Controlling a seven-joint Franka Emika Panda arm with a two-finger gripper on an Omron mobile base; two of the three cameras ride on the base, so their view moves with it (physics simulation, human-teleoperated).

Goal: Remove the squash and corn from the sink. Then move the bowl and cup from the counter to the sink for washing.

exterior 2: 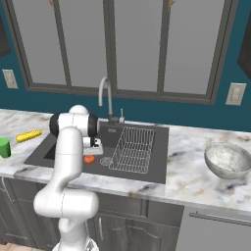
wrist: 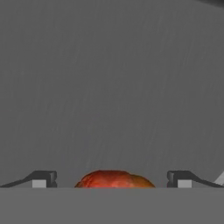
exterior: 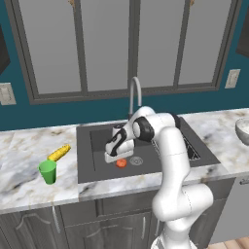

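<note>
Orange-red and round, the squash [exterior: 121,163] lies on the floor of the dark sink [exterior: 92,160] in the left base view, just left of the round drain [exterior: 136,160]. The gripper [exterior: 115,156] hangs low in the sink, right over the squash. The corn [exterior: 59,153] lies on the marble counter [exterior: 19,160] left of the sink. The green cup [exterior: 47,171] stands upright just in front of the corn, nearer the edge. The bowl [exterior: 243,130] sits on the counter far to the right. The tap [exterior: 134,95] curves up behind the sink.

From the right base view, the squash [exterior 2: 88,159] shows beside the arm [exterior 2: 68,162], left of the wire rack [exterior 2: 132,149]. The corn [exterior 2: 28,136] and cup [exterior 2: 4,147] are at the far left. The bowl [exterior 2: 228,160] is on the counter to the right, well away from the sink.

Looking along the hand, the two fingertips [wrist: 41,180] stand wide apart, open and holding nothing. The squash [wrist: 114,179] sits between them on the grey sink floor, touching neither.
</note>
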